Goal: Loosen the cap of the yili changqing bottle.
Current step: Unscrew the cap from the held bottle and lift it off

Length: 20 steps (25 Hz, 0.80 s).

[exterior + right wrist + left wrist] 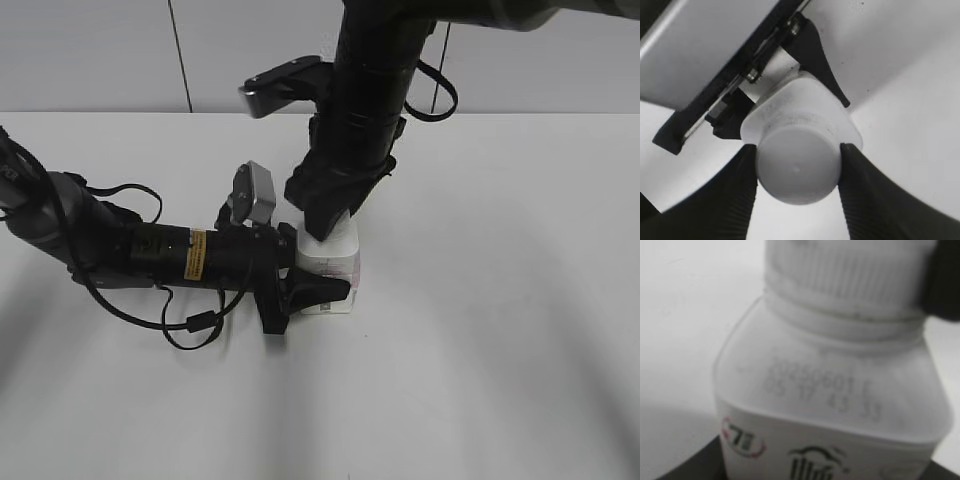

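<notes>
The yili changqing bottle (pixel 338 268) stands upright on the white table, white with a pink-and-white label. My left gripper (pixel 305 288) is shut on its body from the left. In the left wrist view the bottle's shoulder (pixel 830 390) with a printed date fills the frame, and the ribbed cap (pixel 850 275) is above it. My right gripper (pixel 322 228) comes down from above and is shut on the cap. In the right wrist view the flat white cap (pixel 797 170) sits between the two black ribbed fingers (pixel 795 192), which touch both its sides.
The white table (pixel 500 350) surrounds the bottle. My left arm with its cables (pixel 150 255) lies low across the left of the table. My right arm (pixel 365 100) stands over the bottle. A pale wall (pixel 90 50) runs behind.
</notes>
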Each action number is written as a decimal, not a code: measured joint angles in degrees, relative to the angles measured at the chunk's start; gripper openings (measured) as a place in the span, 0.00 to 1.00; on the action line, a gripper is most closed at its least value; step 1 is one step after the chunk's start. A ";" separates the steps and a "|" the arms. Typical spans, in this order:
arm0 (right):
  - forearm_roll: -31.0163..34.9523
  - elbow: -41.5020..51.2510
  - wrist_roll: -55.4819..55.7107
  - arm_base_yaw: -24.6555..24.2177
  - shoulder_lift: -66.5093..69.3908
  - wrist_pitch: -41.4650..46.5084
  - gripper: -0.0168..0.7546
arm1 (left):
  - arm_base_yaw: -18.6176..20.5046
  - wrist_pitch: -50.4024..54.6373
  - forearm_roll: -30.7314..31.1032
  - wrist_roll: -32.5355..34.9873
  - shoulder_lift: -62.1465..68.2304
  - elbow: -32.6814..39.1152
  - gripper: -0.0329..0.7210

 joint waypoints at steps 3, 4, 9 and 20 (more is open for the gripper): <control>-0.12 0.00 -7.41 0.00 0.00 0.00 0.54 | 0.00 0.05 0.04 0.11 0.00 0.00 0.53; -0.11 0.00 -9.93 0.00 0.00 0.00 0.54 | 0.00 0.05 0.04 0.11 0.00 0.00 0.53; -0.17 -0.07 -19.21 0.00 0.00 0.09 0.54 | 0.00 0.05 0.20 0.28 0.00 0.00 0.53; -0.23 -0.09 -31.76 0.00 0.00 0.11 0.54 | 0.00 0.05 0.40 0.28 0.00 0.00 0.53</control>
